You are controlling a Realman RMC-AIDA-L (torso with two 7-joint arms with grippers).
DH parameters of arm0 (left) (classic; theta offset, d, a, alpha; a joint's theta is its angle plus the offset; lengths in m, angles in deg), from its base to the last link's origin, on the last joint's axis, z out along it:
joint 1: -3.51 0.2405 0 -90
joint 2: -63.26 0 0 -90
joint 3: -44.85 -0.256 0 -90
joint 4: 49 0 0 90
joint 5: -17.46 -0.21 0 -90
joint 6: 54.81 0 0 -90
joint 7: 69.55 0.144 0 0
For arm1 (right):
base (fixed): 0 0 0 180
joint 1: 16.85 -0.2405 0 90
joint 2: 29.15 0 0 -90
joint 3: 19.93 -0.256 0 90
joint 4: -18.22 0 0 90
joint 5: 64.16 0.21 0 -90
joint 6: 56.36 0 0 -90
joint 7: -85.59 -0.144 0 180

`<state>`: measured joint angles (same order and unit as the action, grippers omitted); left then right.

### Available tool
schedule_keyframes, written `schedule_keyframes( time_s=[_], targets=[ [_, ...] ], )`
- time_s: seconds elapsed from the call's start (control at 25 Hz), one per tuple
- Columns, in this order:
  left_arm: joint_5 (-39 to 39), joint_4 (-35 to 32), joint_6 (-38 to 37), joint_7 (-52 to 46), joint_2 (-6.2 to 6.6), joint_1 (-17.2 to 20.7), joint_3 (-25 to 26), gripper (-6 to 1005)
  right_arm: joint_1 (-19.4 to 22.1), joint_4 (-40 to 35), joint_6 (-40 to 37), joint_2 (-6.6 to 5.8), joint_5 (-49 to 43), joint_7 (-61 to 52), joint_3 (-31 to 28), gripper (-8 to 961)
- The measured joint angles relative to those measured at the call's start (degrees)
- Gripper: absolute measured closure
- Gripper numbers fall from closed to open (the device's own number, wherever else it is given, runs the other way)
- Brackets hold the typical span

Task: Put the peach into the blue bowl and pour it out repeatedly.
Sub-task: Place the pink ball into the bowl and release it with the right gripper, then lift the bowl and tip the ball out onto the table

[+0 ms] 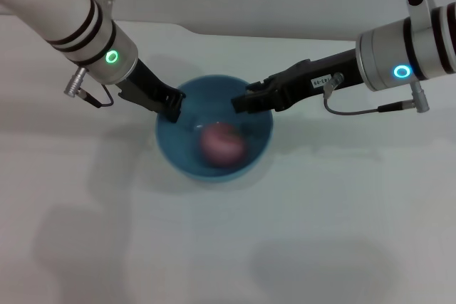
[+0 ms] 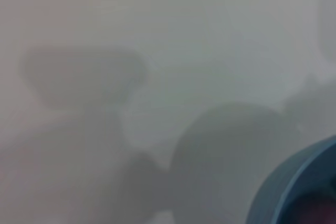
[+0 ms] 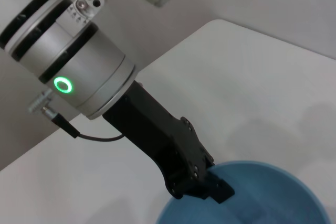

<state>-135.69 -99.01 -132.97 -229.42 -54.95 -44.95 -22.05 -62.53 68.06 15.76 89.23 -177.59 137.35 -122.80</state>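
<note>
The blue bowl (image 1: pixel 214 174) stands on the white table in the middle of the head view. The pink peach (image 1: pixel 222 144) lies inside it, on the bottom. My left gripper (image 1: pixel 173 108) is at the bowl's left rim and is shut on it, one finger inside and one outside; the right wrist view shows this grip (image 3: pixel 212 184) on the bowl (image 3: pixel 262 192). My right gripper (image 1: pixel 242 102) hovers over the bowl's far right rim, a little above the peach and holding nothing. An edge of the bowl (image 2: pixel 294 182) shows in the left wrist view.
The white table (image 1: pixel 320 233) spreads all around the bowl, with only the arms' shadows on it. Its far edge meets a pale wall behind the bowl.
</note>
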Motion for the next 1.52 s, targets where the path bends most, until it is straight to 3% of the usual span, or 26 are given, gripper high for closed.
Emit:
schedule_keyframes(
  time_s=[0.2, 0.32, 0.48, 0.72, 0.76, 0.84, 1.04, 1.08, 1.12, 1.24, 1.36, 1.4, 1.44, 1.52],
  targets=[
    [0.3, 0.2, 1.0, 0.1, 0.11, 0.2, 0.0, 1001, 0.6, 0.7, 0.3, -0.14, -0.1, -0.6, -0.8, 519],
    [0.3, 0.0, 2.3, 0.4, 0.16, 0.3, 0.0, 1001, 2.2, 2.4, 0.6, -0.36, -0.3, -1.4, -4.5, 478],
    [1.3, -0.8, 7.4, 0.9, -0.11, 0.6, -1.4, 1000, 6.9, 4.8, 0.7, -0.38, 0.7, -1.6, -16.1, 480],
    [7.2, -4.0, 23.2, 2.1, -0.02, 4.4, -13.2, 1001, 15.8, 2.7, -0.9, -0.62, 1.7, -1.4, -34.8, 483],
    [7.2, -4.0, 23.2, 2.1, -0.02, 4.4, -13.2, 1001, 17.4, 1.8, -1.4, -0.62, 1.7, -1.3, -36.7, 483],
    [7.5, -6.2, 35.8, 2.3, 0.12, 7.6, -23.2, 1001, 20.4, 0.4, -2.5, -0.45, 1.8, -1.2, -39.5, 484],
    [7.3, -6.5, 53.2, 5.4, 0.05, 11.6, -33.5, 1000, 25.8, -1.9, -4.5, 0.23, 1.8, -1.1, -41.4, 484],
    [7.3, -5.3, 62.1, 6.9, -0.03, 13.2, -38.3, 1000, 26.7, -2.6, -4.6, 0.39, 1.9, -1.0, -41.7, 484],
    [7.3, -5.3, 62.1, 6.9, -0.03, 13.2, -38.3, 1000, 26.7, -2.6, -4.6, 0.39, 1.9, -1.0, -41.7, 484],
    [7.3, -1.8, 73.3, 8.1, -0.11, 14.1, -44.2, 1000, 27.1, -3.4, -4.6, 0.46, 1.9, -1.0, -41.9, 483],
    [7.3, 3.6, 86.1, 9.9, -0.23, 14.2, -50.8, 1000, 26.9, -3.9, -4.6, 0.48, 1.9, -1.0, -41.9, 483],
    [7.4, 7.1, 95.2, 12.7, -0.48, 14.3, -54.9, 1000, 26.8, -4.0, -4.6, 0.48, 2.0, -1.0, -42.0, 483],
    [7.4, 7.1, 95.2, 12.7, -0.48, 14.3, -54.9, 1000, 26.6, -4.1, -4.7, 0.48, 2.2, -1.0, -42.0, 483],
    [7.7, 10.9, 104.6, 17.5, -0.75, 14.5, -60.1, 1000, 26.4, -4.4, -5.1, 0.46, 2.5, -1.0, -42.0, 483]
  ],
)
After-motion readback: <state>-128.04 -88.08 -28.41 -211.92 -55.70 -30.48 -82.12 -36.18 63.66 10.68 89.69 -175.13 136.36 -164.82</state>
